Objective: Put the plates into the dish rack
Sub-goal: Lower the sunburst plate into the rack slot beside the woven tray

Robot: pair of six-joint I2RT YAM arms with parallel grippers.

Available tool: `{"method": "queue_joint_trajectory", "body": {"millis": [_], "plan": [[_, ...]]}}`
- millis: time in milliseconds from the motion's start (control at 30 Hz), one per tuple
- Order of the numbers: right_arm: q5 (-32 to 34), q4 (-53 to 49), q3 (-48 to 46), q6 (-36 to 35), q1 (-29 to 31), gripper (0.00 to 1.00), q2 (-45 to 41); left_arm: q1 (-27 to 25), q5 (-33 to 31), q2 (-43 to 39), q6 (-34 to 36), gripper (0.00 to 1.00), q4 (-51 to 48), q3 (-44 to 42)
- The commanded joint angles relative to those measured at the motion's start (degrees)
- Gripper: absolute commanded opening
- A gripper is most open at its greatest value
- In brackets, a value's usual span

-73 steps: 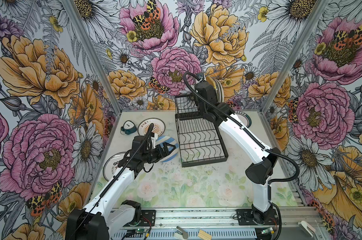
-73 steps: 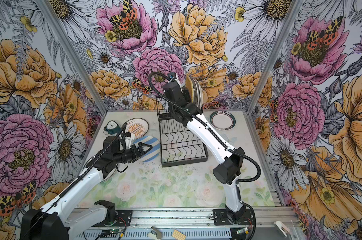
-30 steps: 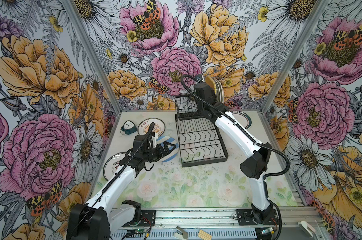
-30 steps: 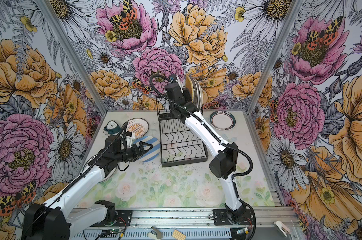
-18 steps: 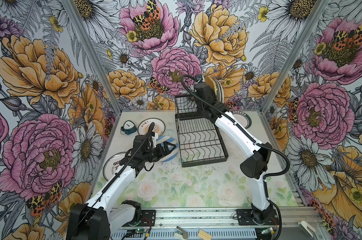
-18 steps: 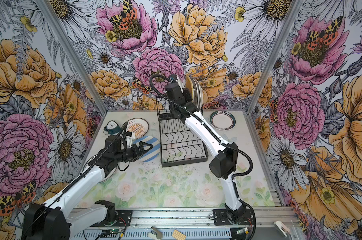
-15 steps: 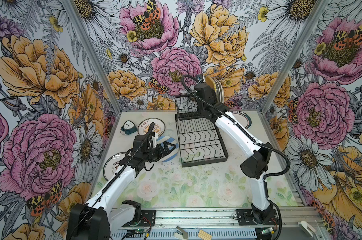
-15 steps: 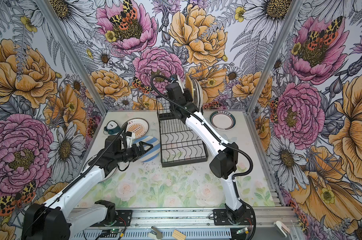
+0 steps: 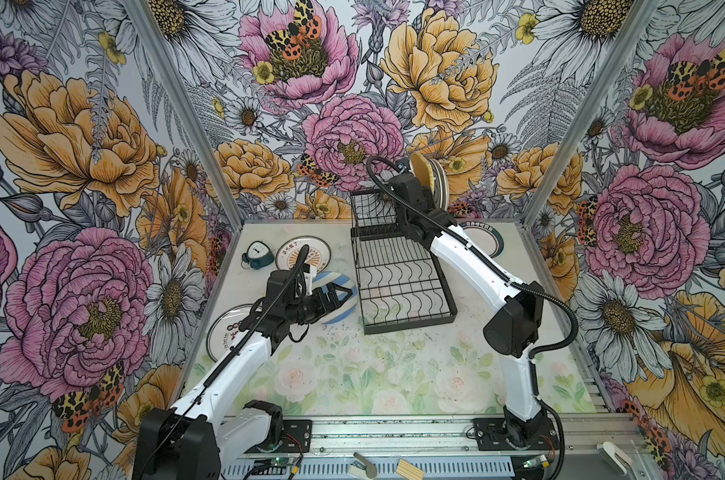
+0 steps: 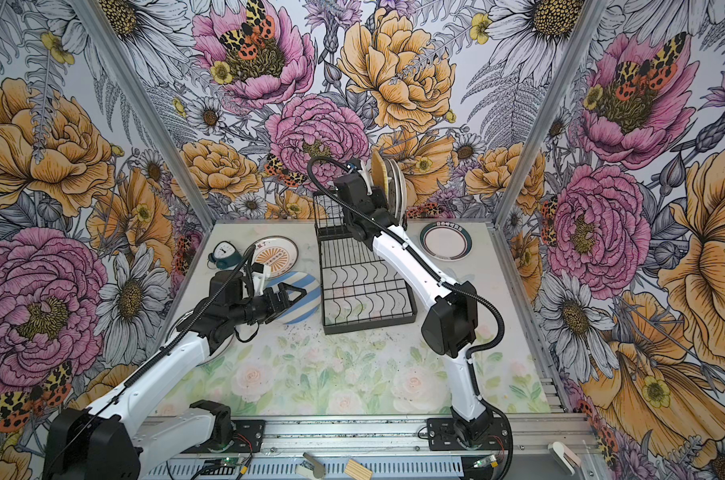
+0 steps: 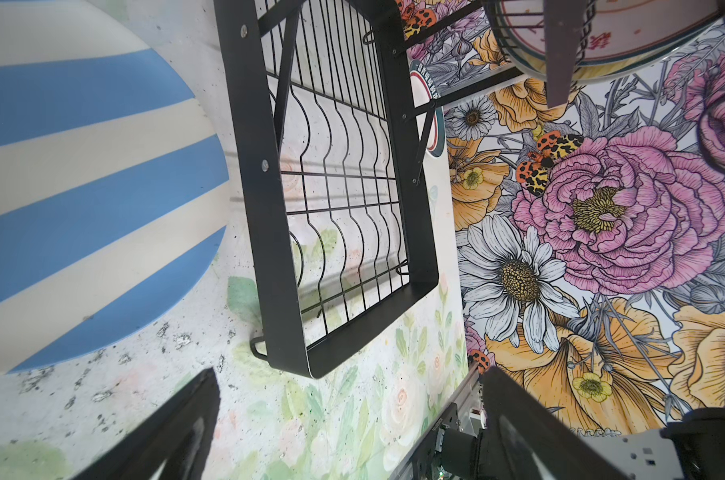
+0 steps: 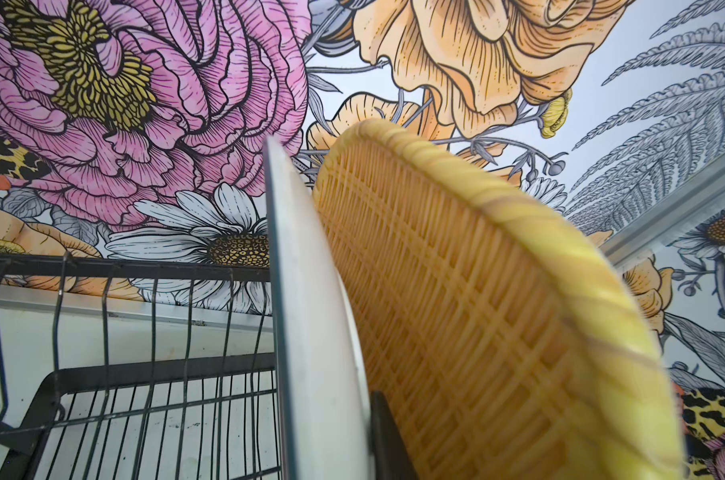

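Jaws of the left gripper [image 9: 346, 299] gape wide and empty above the striped plate [image 11: 82, 187], which lies flat on the table [image 9: 394, 374] just beside the rack [image 9: 408, 326]. Farther back, the right gripper [image 9: 416, 187] is pinched nearly shut on a white plate, which stands on edge at the rack's upper shelf, right next to the yellow plate.

From where I stand, the right arm's elbow [image 9: 514, 320] now sits a little higher and closer to the dish rack [image 9: 408, 329] than a couple of seconds ago. Its upper arm [image 9: 518, 374] still stands nearly straight. The black cable [image 9: 575, 320] looping off that elbow has drawn in with it.
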Motion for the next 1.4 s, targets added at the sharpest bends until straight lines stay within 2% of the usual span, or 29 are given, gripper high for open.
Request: {"method": "queue_joint_trajectory", "body": {"millis": [0,67,200,267,467,967,1367], "plan": [[0.76,2.84,-0.06,1.48,-0.88,0.00,-3.18,0.42,-1.31,-1.28,-0.53,0.99,0.38,-0.47],[0.59,2.83,-0.36,1.70,-1.04,0.00,-3.35,0.42,-1.40,-1.59,-0.61,0.99,0.37,-0.61],[0.32,2.77,-0.88,1.69,-1.10,0.18,-3.76,0.40,-1.65,-1.90,-0.79,0.99,0.37,-0.88],[0.17,2.78,-1.18,1.62,-1.09,0.23,-4.19,0.25,-1.83,-2.10,-0.94,0.99,0.37,-0.88],[0.06,2.75,-2.56,1.50,-1.05,0.32,-6.15,-0.41,-2.45,-2.28,-1.29,0.99,0.33,-0.89],[-0.99,2.73,-7.99,1.81,1.06,0.38,-13.79,-3.25,-5.16,-3.18,-2.16,0.99,0.37,-0.89],[-2.66,2.58,-17.60,7.19,4.85,0.41,-23.23,-3.50,-7.98,-4.45,-2.46,0.99,-1.46,-0.89]]}}
